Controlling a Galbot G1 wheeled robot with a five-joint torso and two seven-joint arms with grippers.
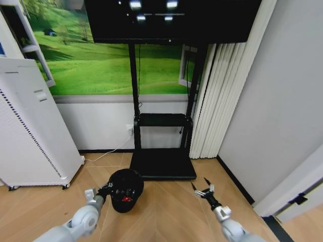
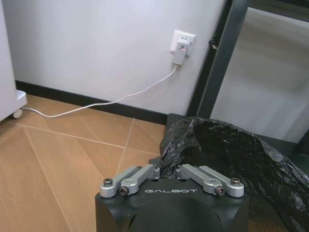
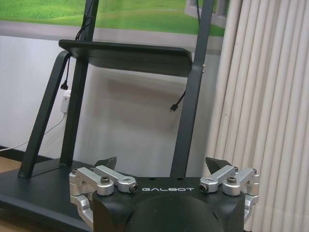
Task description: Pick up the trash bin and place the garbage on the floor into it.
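Gripping the rim of the trash bin (image 1: 126, 190) with my left gripper (image 1: 107, 190), I see its fingers pinched on the black bag liner (image 2: 231, 154). The bin is held above the wooden floor (image 1: 166, 212), just in front of the black TV stand (image 1: 162, 164), with red bits inside. My right gripper (image 1: 204, 191) hovers nearby, released and empty.

The trash bin (image 1: 126, 189) was a small round black container lined with a crinkled black plastic bag, held above the wooden floor. Inside it, small red-and-white bits of garbage (image 1: 127, 192) showed against the dark liner; the pieces could not be told apart
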